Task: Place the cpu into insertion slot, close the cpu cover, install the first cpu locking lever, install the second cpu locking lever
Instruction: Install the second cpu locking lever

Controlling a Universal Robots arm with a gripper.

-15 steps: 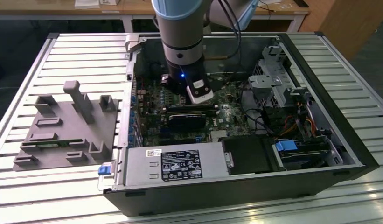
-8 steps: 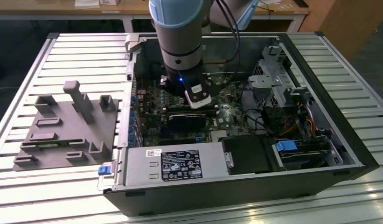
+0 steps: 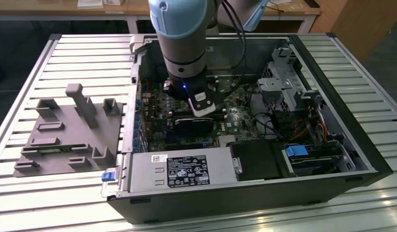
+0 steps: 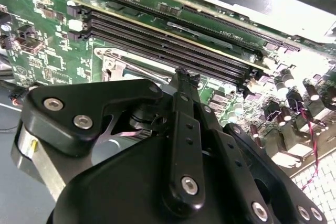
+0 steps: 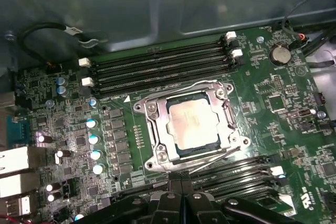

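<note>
The bench (image 3: 30, 63) — a slatted metal surface — carries an open computer case (image 3: 340, 87), laid on its side, and a grey moulded fixture (image 3: 69, 130) towards the exterior view's left. Inside the case the green motherboard (image 5: 273, 98) is seen, with a silver power supply (image 3: 179, 171) along the near edge. The robot arm (image 3: 182, 34) is lowered into the case over the board.

In the first wrist view, the long black memory slots (image 5: 157, 64) are laid out beside the insertion slot (image 5: 153, 125), whose silver rim is framed by green board. The cpu cover (image 5: 223, 124) is seen lying down flat over the socket, its window surrounding the cpu (image 5: 193, 124), whose dull silver top is seated in the slot. Two thin wire levers (image 5: 210, 158) are seen along the socket's edges — whether they are latched cannot be told.

The claw (image 5: 181, 195) is held just beside the socket, its black fingers (image 4: 186, 108) pressed together with nothing pinched between them. In the second wrist view its tip is placed over a corner of the socket frame; contact cannot be told.
</note>
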